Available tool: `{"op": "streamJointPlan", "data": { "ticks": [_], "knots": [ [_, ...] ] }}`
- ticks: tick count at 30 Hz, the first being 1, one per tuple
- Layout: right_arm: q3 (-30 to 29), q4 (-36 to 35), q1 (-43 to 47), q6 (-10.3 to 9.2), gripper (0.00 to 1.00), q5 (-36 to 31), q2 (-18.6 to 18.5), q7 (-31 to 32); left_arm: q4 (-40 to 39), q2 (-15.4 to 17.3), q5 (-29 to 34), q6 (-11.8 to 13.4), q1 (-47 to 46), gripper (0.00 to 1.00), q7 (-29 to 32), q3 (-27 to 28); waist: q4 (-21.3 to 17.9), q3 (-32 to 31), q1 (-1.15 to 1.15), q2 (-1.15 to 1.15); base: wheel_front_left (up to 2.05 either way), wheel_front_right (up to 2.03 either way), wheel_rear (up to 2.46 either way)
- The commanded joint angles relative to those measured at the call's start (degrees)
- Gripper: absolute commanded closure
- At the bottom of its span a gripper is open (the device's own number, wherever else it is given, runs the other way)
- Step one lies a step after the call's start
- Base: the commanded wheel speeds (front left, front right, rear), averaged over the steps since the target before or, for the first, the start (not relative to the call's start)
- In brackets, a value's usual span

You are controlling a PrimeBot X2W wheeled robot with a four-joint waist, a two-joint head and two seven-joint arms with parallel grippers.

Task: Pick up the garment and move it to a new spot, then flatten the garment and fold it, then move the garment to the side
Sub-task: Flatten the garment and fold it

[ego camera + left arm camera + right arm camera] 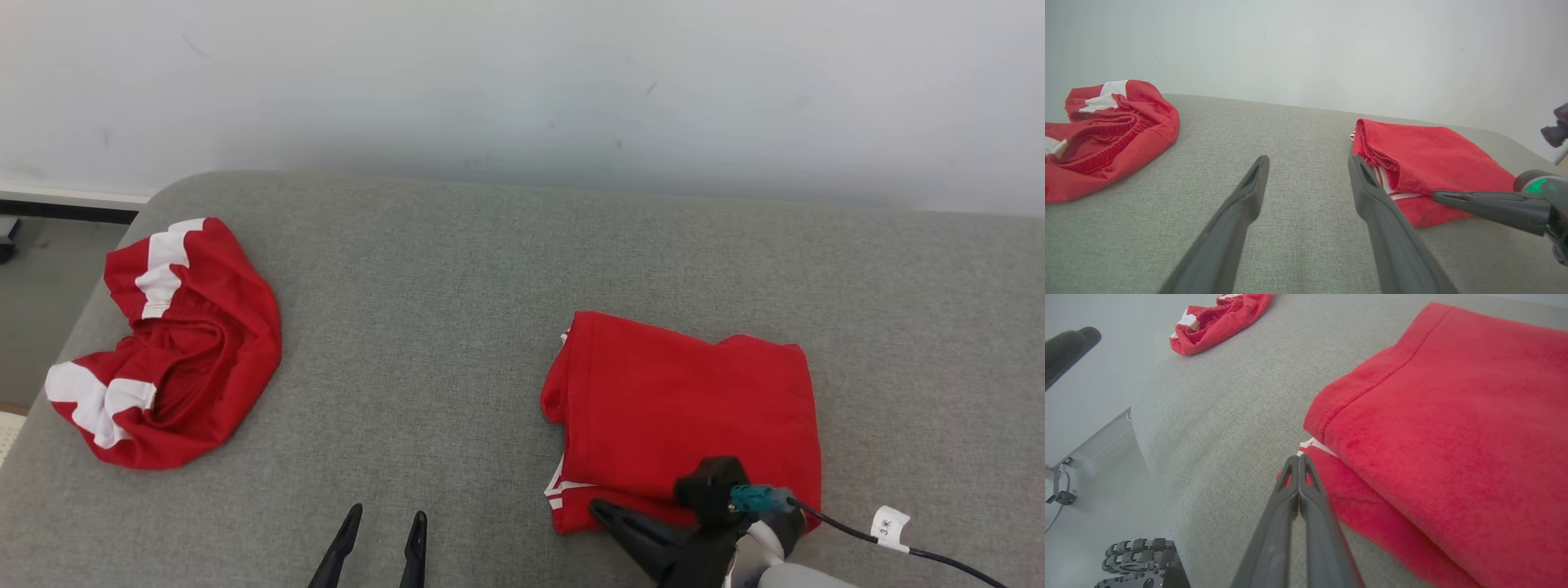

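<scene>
Garment: the folded red soft-cloth garment (694, 400) is lying on the right half of the grey fabric-covered surface (457, 269), with white stripes peeking out at its near-left corner.
Right end effector: the right end effector (600, 510) is sitting fully closed with its tip at that near-left corner, touching it or just over it. No cloth is showing pinched between the fingers.
Left end effector: the left end effector (386, 516) is hovering spread wide over bare surface between the two garments, gripping nothing.
Handling: the garment is looking light, limp and soft, and is likely to go slumping open if lifted by one layer. I'm judging the stacked near edge the place to pinch — all layers together.
Count: two red garments are showing — this folded one, and one crumpled red-and-white garment (171, 351) well apart at the left. Two end effectors are working.
</scene>
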Motion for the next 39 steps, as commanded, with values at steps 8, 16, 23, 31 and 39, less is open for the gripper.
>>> {"op": "streamJointPlan", "data": {
  "ticks": [8,16,23,31,39],
  "knots": [
    [0.0,-1.6,-1.3,0.0,1.0,0.1,-1.3,-5.0,-0.5,0.0,-0.6,0.6,1.7,0.0,-0.3,1.0,-2.2,-1.9,0.0,0.0,0.0,0.0,0.0],
    [-6.9,1.1,-3.6,0.0,0.0,-1.3,-0.3,-7.5,-1.7,0.0,-0.8,1.2,2.7,0.0,-0.3,2.9,-7.2,-3.6,0.0,0.0,0.0,0.0,0.0],
    [-24.2,-0.8,3.8,0.0,0.0,-12.5,1.0,-7.5,-2.5,0.0,-1.0,1.3,3.2,0.0,-0.3,5.6,-12.4,-4.7,0.0,0.0,0.0,0.0,0.0],
    [-40.3,-5.8,14.0,0.0,0.0,-23.2,4.0,-7.5,-2.9,0.0,-0.1,0.6,3.9,0.0,-0.3,8.0,-15.2,-5.7,0.0,0.0,0.0,0.0,0.0],
    [-48.0,-11.5,21.7,0.0,0.0,-29.6,6.4,-7.5,-2.6,0.0,-0.5,-1.0,4.9,0.0,-0.3,9.4,-15.5,-6.7,0.0,0.0,0.0,0.0,0.0]
  ]
}}
